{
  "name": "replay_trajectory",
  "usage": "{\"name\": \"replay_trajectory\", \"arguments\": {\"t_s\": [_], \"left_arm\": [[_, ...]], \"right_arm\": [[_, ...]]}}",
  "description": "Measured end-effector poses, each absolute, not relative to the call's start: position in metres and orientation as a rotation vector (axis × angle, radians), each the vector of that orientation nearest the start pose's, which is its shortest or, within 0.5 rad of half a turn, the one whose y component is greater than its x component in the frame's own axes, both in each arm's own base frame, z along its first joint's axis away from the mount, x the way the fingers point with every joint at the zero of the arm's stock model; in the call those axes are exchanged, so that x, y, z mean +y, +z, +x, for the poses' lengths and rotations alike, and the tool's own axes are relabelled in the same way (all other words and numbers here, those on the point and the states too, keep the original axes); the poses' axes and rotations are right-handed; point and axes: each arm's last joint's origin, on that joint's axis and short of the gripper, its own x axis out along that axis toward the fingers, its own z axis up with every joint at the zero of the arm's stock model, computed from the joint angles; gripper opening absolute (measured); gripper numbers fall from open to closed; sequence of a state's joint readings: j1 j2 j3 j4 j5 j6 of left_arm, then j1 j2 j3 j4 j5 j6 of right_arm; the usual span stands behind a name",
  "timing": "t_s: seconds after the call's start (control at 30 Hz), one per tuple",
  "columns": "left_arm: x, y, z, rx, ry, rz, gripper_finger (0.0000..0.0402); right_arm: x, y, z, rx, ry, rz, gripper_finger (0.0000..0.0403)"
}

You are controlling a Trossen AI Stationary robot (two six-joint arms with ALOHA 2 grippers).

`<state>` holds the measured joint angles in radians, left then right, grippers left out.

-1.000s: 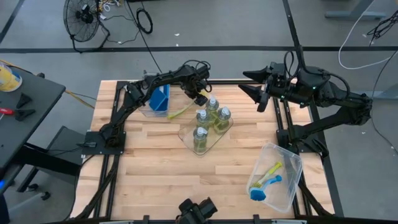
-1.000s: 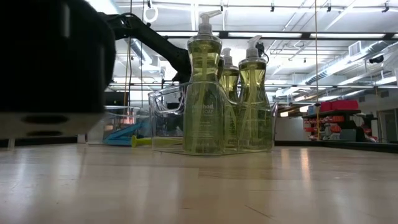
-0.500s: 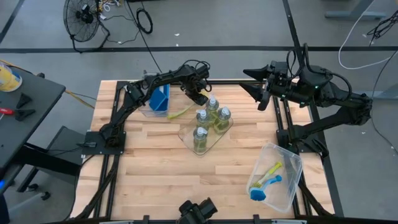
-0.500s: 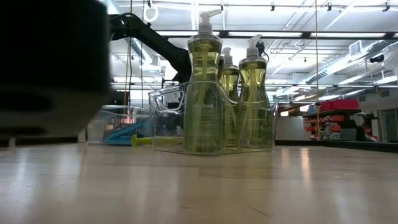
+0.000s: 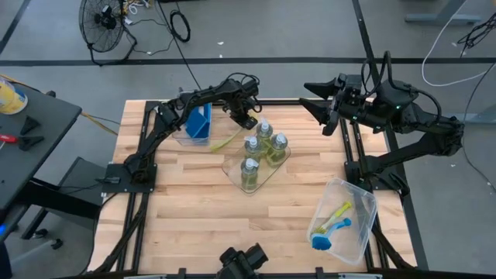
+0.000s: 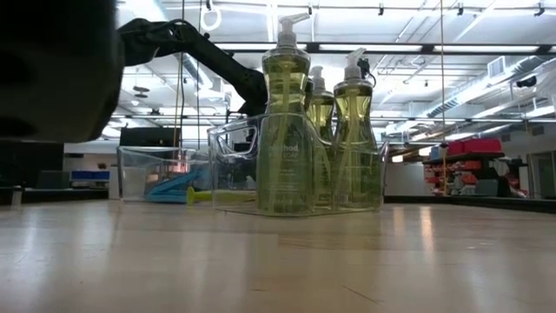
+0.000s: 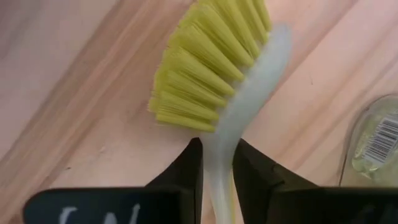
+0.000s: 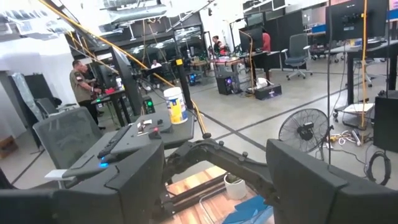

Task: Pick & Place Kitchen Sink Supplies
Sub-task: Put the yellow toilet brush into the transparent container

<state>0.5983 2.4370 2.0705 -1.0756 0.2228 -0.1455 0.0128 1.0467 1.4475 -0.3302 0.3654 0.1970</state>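
Brush (image 7: 214, 81) on worktop (image 5: 186, 201) beside bottle tray (image 5: 232, 167) | being pinched at its neck by left gripper (image 7: 216, 163) | judged light, stiff, slippery | right gripper (image 5: 319, 116) being held spread, raised clear.

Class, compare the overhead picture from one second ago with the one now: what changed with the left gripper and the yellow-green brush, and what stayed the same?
The left gripper has closed its fingers onto the handle of the yellow-green dish brush beside the tray of bottles, shifting only slightly. The brush has barely moved. The right gripper stays open and raised, and the bin holding two brushes is unchanged.
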Motion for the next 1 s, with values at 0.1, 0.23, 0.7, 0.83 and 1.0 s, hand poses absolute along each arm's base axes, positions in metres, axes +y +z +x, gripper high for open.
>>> {"name": "replay_trajectory", "arguments": {"t_s": [0.1, 0.23, 0.7, 0.83, 1.0], "left_arm": [[0.267, 0.148, 0.403, 1.317, 0.413, -0.703, 0.0068], [0.265, 0.148, 0.402, 1.332, 0.416, -0.732, 0.0067], [0.279, 0.177, 0.385, 1.278, 0.491, -0.755, 0.0065], [0.283, 0.181, 0.381, 1.251, 0.477, -0.821, 0.0066], [0.284, 0.182, 0.382, 1.219, 0.441, -0.887, 0.0065]], "right_arm": [[-0.008, 0.49, 0.185, -0.104, -0.336, 0.208, 0.0285], [-0.008, 0.49, 0.185, -0.104, -0.334, 0.208, 0.0285], [-0.008, 0.49, 0.185, -0.1, -0.328, 0.185, 0.0285], [-0.007, 0.49, 0.185, -0.1, -0.327, 0.185, 0.0285], [-0.007, 0.49, 0.185, -0.098, -0.328, 0.174, 0.0285]]}}
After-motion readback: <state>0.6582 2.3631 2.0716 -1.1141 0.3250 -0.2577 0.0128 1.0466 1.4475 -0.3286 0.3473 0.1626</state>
